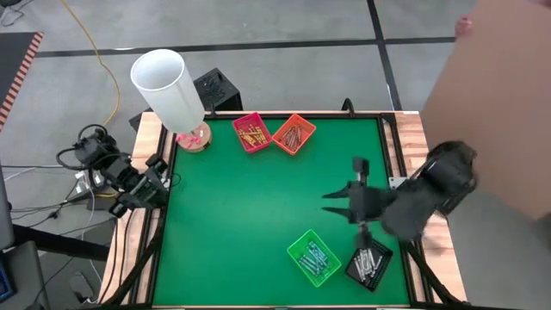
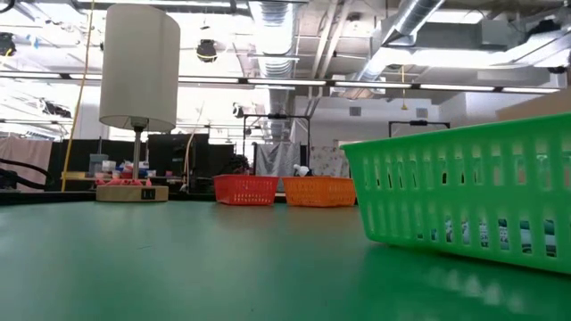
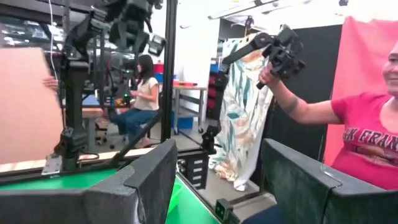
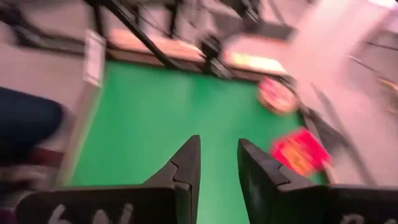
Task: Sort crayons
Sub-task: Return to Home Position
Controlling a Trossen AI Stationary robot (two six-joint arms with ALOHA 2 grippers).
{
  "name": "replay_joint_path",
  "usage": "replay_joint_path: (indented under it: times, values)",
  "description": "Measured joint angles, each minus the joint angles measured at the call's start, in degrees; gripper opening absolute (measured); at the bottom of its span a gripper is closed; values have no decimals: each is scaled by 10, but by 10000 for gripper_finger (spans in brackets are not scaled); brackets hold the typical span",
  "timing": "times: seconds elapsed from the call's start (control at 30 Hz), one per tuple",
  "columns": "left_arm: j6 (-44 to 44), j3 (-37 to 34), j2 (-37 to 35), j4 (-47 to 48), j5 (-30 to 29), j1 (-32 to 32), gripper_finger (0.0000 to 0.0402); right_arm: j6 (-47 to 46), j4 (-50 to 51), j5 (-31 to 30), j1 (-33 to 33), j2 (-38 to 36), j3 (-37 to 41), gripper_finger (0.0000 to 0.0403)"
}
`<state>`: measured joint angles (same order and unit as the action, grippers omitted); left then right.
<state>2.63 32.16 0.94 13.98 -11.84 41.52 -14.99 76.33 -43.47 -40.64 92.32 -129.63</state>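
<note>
The crayons (image 1: pixel 314 257) are held in four small bins. The green bin (image 2: pixel 446 205) and black bin (image 1: pixel 381 258) are set at the near right, and the red bin (image 2: pixel 245 189) and orange bin (image 2: pixel 319 191) at the far edge. No crayon is seen loose on the green mat (image 1: pixel 232 224).

The right gripper (image 4: pixel 217 149) is poised over the mat just beyond the green and black bins, its jaws set narrowly apart and empty. The left gripper (image 3: pixel 217 180) is parked at the table's left edge, its jaws spread wide with nothing held.

The chief hazard is judged to lie in the right arm's way home. Were it swung low, the light bins beside it could be clipped, crayons spilled and the sorting undone. The lamp (image 1: pixel 168 86) at the far left is thought to be out of its path.
</note>
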Motion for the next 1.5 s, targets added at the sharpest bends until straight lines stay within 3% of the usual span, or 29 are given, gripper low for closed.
replay_joint_path:
  times: [0.13, 0.23, 0.33, 0.63, 0.8, 1.13, 1.4, 1.5]
  values:
    - [-2, 0, -3, 15, 4, 0, 226, 93, -148, 130, 25, -74, 112, 101]
    - [0, 0, -3, 23, 22, 0, 226, 136, -300, 235, 53, -136, 263, 101]
    - [2, -1, -3, 20, 52, 0, 226, 138, -436, 296, 86, -202, 418, 101]
    - [8, -5, -3, 37, 91, 0, 226, 154, -738, 330, 114, -408, 764, 101]
    - [-5, -5, -3, 37, 91, 0, 226, 152, -817, 330, 114, -523, 892, 101]
    - [18, -60, -7, 13, 102, 0, 226, 155, -884, 283, 115, -700, 1076, 101]
    - [46, -141, -8, -83, 145, 0, 226, 159, -889, 254, 115, -804, 1168, 101]
    - [55, -165, -7, -89, 124, 0, 226, 166, -888, 237, 115, -851, 1204, 101]
